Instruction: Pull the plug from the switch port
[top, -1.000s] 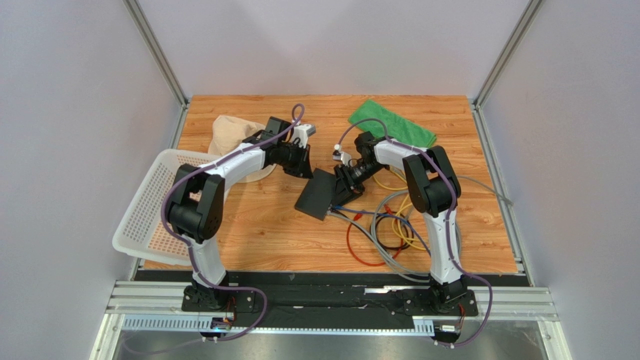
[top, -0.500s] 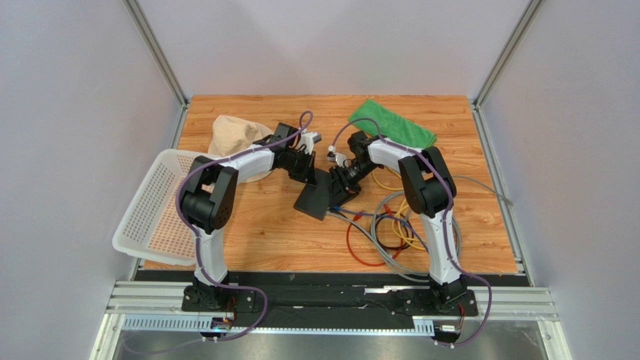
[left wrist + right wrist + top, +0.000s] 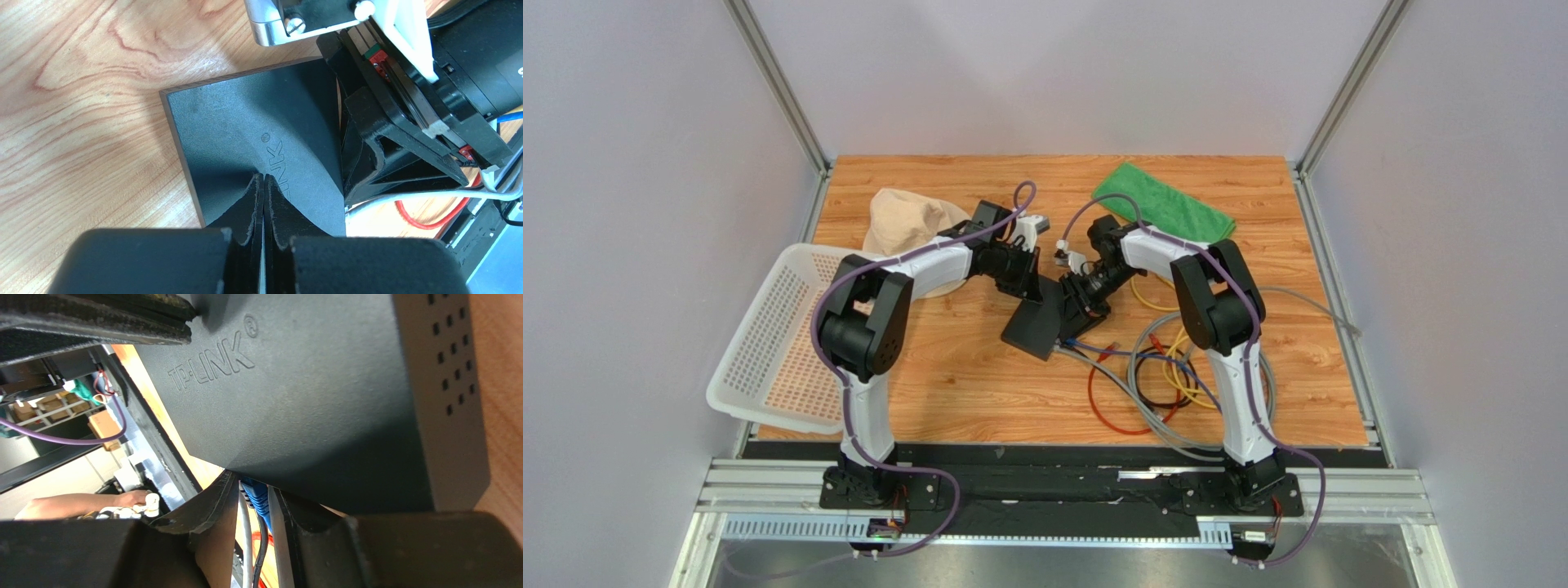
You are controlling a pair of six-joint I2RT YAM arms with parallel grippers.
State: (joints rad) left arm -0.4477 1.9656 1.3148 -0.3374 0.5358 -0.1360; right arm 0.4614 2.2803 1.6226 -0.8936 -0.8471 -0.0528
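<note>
Switch [image 3: 1038, 321] noted matte black, flat, mid-frame on desk [image 3: 952, 368]; touched on top by closed left end effector [image 3: 264, 179]; blue plug [image 3: 258, 503] straddled by right end effector [image 3: 253, 495], grip cannot be told; cables [image 3: 1143, 380] tangled lower right.

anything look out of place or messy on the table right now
Yes. The white basket hangs tilted over the left edge of the table. The switch lies skewed, diagonal to the table edges, and the cables beside it sit in a loose tangle. Nothing looks spilled or broken.
</note>
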